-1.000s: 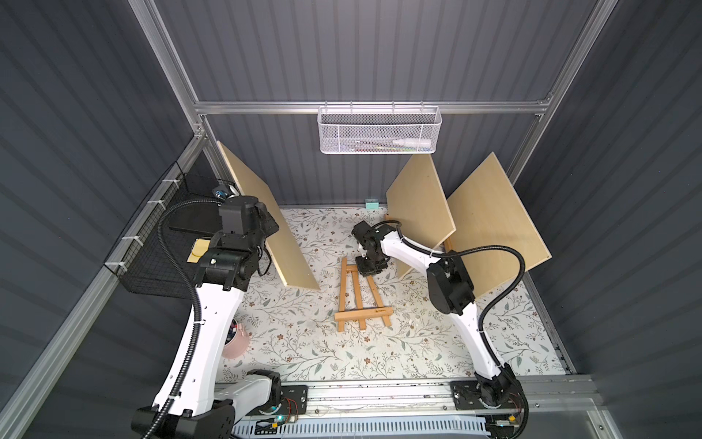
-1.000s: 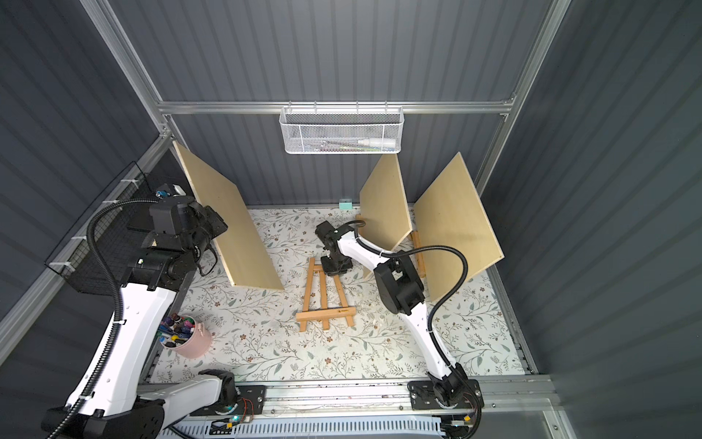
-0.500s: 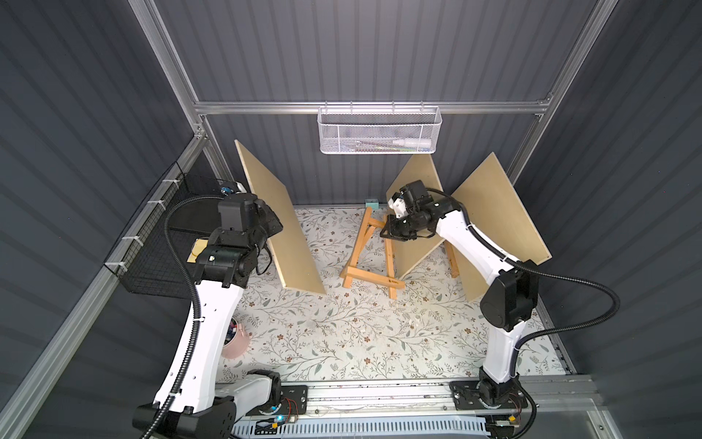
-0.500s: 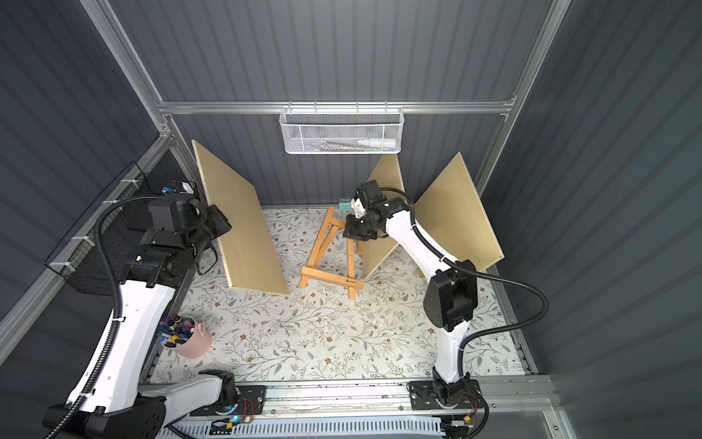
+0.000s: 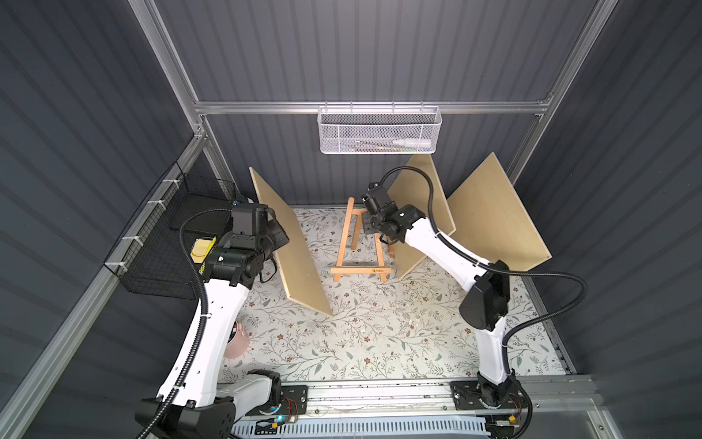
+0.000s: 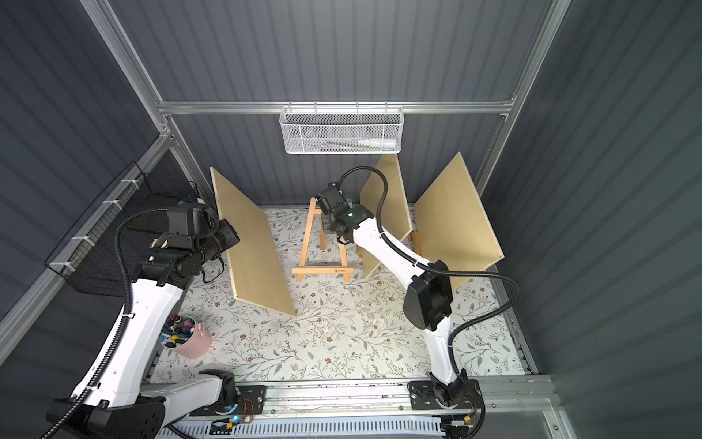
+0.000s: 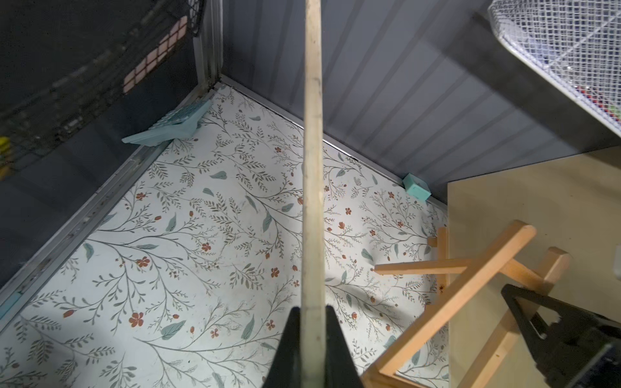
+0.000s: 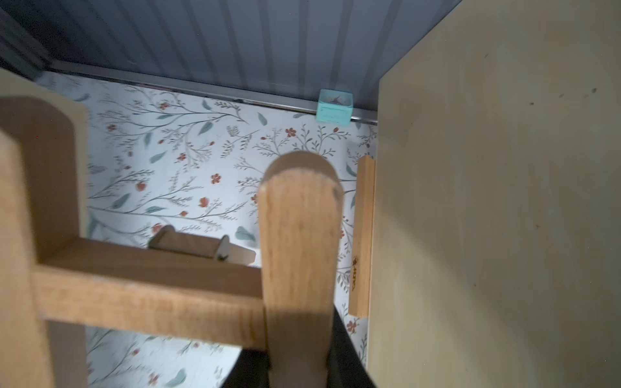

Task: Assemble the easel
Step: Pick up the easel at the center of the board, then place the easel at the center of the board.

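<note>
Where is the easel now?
In both top views the easel stands near the back wall, between the left-held board and a leaning board, right gripper on its top.

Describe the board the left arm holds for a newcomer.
Find the white mesh basket on the back rail; the wooden easel stands below it. The board is the lone plywood sheet on the easel's left, gripped on its edge by the left end effector.
</note>
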